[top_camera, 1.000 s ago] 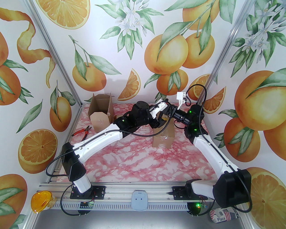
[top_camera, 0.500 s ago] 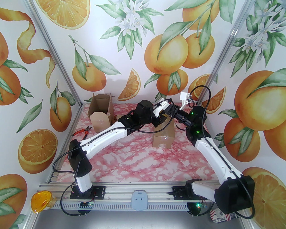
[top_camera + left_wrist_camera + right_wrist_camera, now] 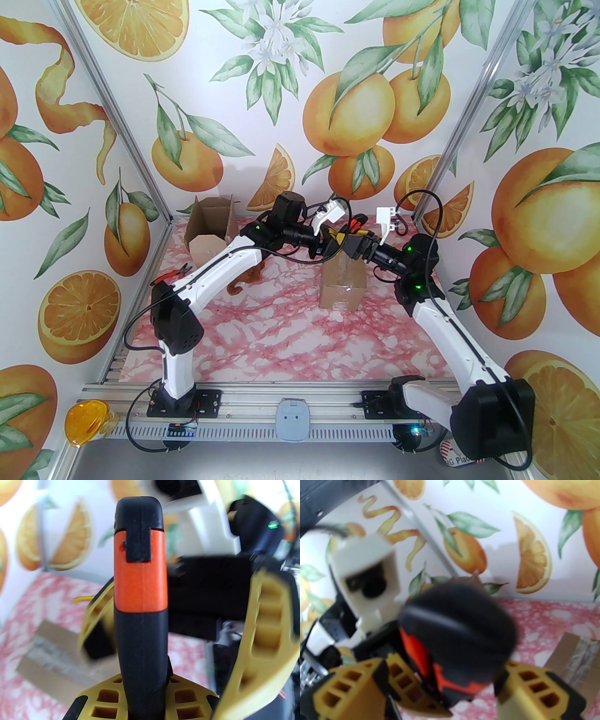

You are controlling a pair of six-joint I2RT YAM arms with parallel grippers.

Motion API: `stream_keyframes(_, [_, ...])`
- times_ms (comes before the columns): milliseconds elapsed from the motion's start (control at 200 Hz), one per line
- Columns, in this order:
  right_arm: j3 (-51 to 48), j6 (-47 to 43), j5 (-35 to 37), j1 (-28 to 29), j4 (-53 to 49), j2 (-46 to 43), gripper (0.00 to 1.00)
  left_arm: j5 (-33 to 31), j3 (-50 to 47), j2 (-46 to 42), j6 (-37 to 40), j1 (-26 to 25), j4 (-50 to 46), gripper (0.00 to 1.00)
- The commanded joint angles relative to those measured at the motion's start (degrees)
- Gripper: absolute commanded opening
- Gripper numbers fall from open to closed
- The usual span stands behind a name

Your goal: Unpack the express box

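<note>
The left arm and the right arm are both wearing glossy white link shells between matte black joint housings. Thin black cables are looping alongside them. Green lights are glowing on the right arm's black joints. White boxy camera housings are riding on each wrist. The left gripper is showing yellow fingers, pierced with square cells and edged in black.

The only writing I can read stands on a small flag-printed item at the front edge, beside the right arm's base: the letters "G Pla", the rest hidden
</note>
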Motion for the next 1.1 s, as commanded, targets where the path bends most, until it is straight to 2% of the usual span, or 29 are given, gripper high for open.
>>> stream_keyframes(0, [-1.0,0.3,-7.2,0.1,6.0,-0.1,0.7,11.3,5.3,2.8,0.7,-0.3,-6.0,0.1])
stream_keyframes(90, [-1.7,0.9,-6.9,0.1,9.5,-0.1,0.63,13.0,6.2,3.6,1.0,-0.5,-7.0,0.09])
stream_keyframes(485, [-2.3,2.9,-8.9,0.1,11.3,1.3,0.33,16.7,8.6,4.2,4.2,-0.4,-12.2,0.11])
stream_keyframes(560, [-2.3,2.4,-9.0,0.1,10.6,1.0,0.29,16.5,10.1,4.9,4.3,-0.3,-13.1,0.16])
stream_keyframes(585, [-2.3,2.2,-8.9,0.1,10.4,0.8,0.29,16.4,10.6,5.2,4.3,-0.3,-13.4,0.2])
stream_keyframes(615, [-2.4,1.9,-8.7,0.1,10.1,0.6,0.28,15.7,11.1,5.4,4.6,-0.4,-13.8,0.3])
stream_keyframes(690, [-2.3,0.5,-7.4,0.0,8.5,-0.3,0.25,13.8,11.4,5.2,5.6,-0.1,-14.1,0.37])
stream_keyframes(796, [-1.9,-4.6,-3.2,-0.8,0.6,-2.3,0.19,7.7,10.8,4.2,6.3,0.2,-13.1,0.61])
stream_keyframes(861, [-1.4,-7.2,0.0,-1.9,-4.0,-3.4,0.16,2.2,8.9,2.8,5.9,0.9,-10.6,0.73])
stream_keyframes(891, [-1.2,-8.2,2.1,-2.6,-5.8,-3.9,0.17,-0.7,7.3,1.9,5.4,1.3,-8.8,0.82])
stream_keyframes(981, [-0.4,-13.8,9.3,-5.1,-14.5,-6.4,0.13,-13.3,0.9,-2.3,3.3,2.6,-1.8,0.88])
stream_keyframes(1021, [-0.2,-15.9,14.5,-6.0,-17.9,-7.6,0.13,-18.0,-3.1,-4.4,1.2,3.3,2.3,0.91])
stream_keyframes(1096, [-0.2,-18.6,23.7,-7.7,-22.5,-8.8,0.12,-23.2,-10.9,-8.4,-3.0,4.8,10.6,0.96])
